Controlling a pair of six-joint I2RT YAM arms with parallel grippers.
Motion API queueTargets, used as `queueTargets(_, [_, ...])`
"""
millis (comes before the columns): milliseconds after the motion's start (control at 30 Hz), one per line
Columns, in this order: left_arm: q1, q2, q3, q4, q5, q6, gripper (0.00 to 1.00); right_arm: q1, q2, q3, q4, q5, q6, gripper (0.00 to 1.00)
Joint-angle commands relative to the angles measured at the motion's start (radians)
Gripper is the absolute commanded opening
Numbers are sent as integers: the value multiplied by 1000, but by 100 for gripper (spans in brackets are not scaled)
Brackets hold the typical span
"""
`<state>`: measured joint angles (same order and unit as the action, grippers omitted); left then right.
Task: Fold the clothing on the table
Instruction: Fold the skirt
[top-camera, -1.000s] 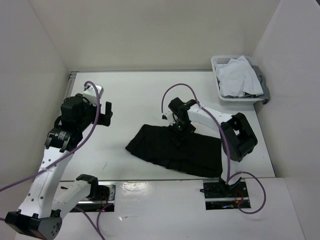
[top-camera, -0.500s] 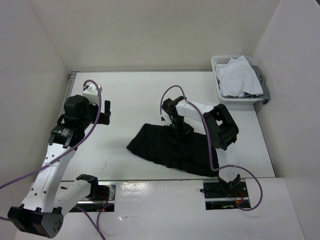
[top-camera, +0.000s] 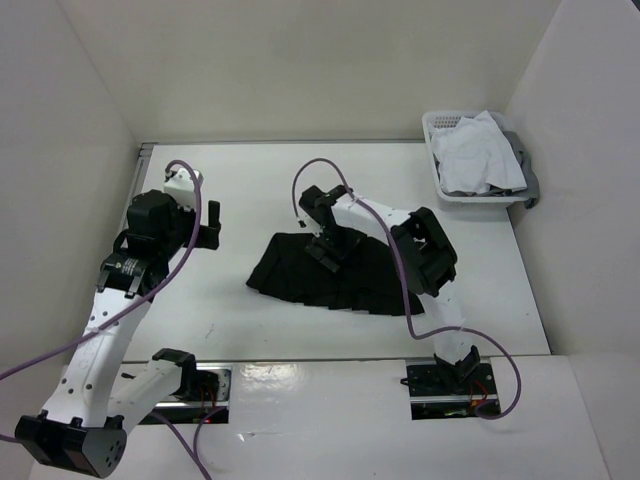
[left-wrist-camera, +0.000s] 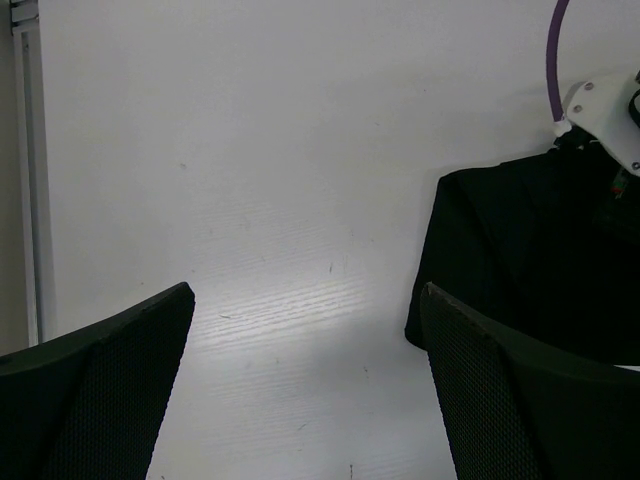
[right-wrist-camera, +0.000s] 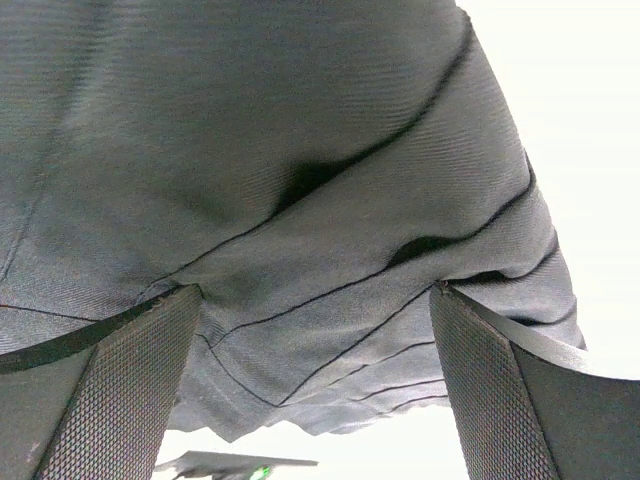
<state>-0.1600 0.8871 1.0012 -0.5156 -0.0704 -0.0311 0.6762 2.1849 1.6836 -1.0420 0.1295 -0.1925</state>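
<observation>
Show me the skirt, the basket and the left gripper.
skirt (top-camera: 290, 275), top view, left part of the fabric.
basket (top-camera: 433, 150), top view, its left wall.
left gripper (top-camera: 214, 225), top view, between its fingertips.

White basket (top-camera: 441, 172) far right corner, white garment (top-camera: 481, 154) inside.

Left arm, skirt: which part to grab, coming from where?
Probably the skirt's left edge. It faces the open left gripper across bare table, while the open right gripper sits over the middle. Come in low from the left and slip one finger under the cloth, since it lies low on the table there.
</observation>
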Motion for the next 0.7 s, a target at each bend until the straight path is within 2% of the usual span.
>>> queueTargets(0, [5, -17, -10, 29, -6, -13, 100, 39, 87, 13, 298, 125, -79, 99])
queueTargets(467, [5, -17, -10, 29, -6, -13, 100, 74, 78, 10, 516, 229, -335, 99])
queueTargets(667, [5, -8, -10, 29, 3, -13, 100, 92, 23, -74, 660, 271, -419, 99])
